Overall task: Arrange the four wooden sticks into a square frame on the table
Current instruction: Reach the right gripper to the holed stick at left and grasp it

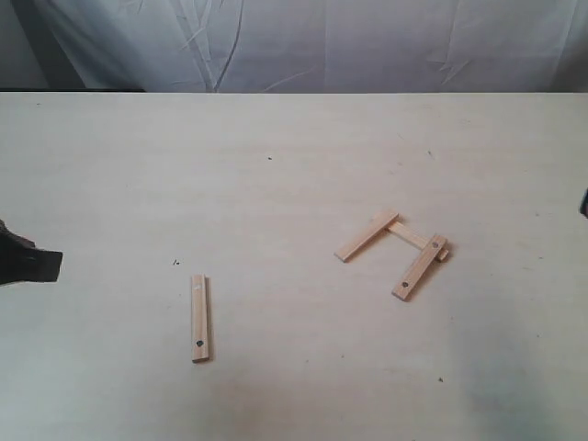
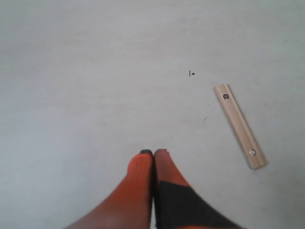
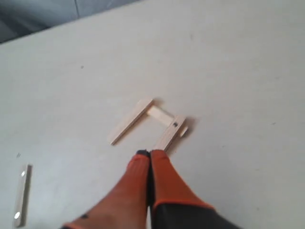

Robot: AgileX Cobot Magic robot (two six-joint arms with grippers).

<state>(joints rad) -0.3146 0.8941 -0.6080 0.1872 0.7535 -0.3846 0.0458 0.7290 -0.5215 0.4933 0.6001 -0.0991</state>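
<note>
Three tan sticks form an open U on the table: a plain stick, a cross stick and a holed stick lying over its end. The same U shows in the right wrist view, with the plain stick and the holed stick. A fourth holed stick lies alone at the front left, also seen as a strip beside my left gripper, which is shut and empty. My right gripper is shut and empty, hovering high above the table, off to the right of the U.
A white cloth backdrop hangs behind the table's far edge. The left arm's dark body juts in at the left edge. A sliver of the right arm shows at the right edge. Tiny dark specks dot the tabletop.
</note>
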